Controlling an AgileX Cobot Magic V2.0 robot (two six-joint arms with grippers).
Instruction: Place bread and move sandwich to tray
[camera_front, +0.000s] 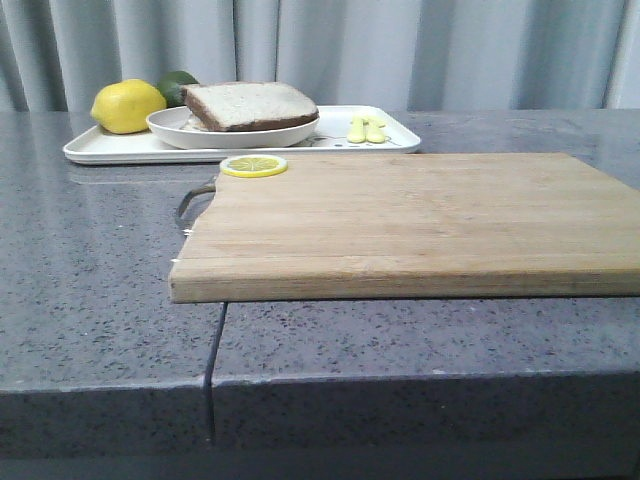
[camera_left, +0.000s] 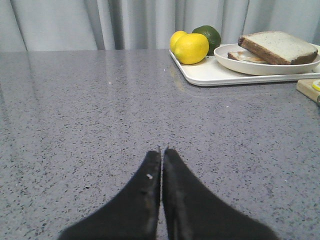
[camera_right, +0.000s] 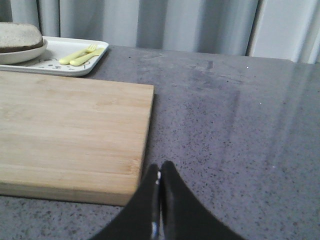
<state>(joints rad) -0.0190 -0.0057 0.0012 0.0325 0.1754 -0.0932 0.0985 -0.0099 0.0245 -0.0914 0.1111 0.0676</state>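
Your left gripper (camera_left: 162, 150) is pressed together over bare counter. The bread (camera_front: 250, 105) tops the sandwich (camera_left: 272, 49) on its plate (camera_front: 232, 132), already on the tray (camera_front: 110, 148). Your right gripper (camera_right: 160, 172) is likewise pinched empty; reaching back could nudge the plate.

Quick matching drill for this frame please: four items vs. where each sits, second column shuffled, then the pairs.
Items:
1. bread
2. lemon slice
3. yellow cutlery
4. left pincer

Places:
A. lying straight on the tray, beside the plate
B. over bare grey table, fingers together
C. on the plate, topping the sandwich
D. far corner of the cutting board

Pairs: 1-C, 2-D, 3-A, 4-B
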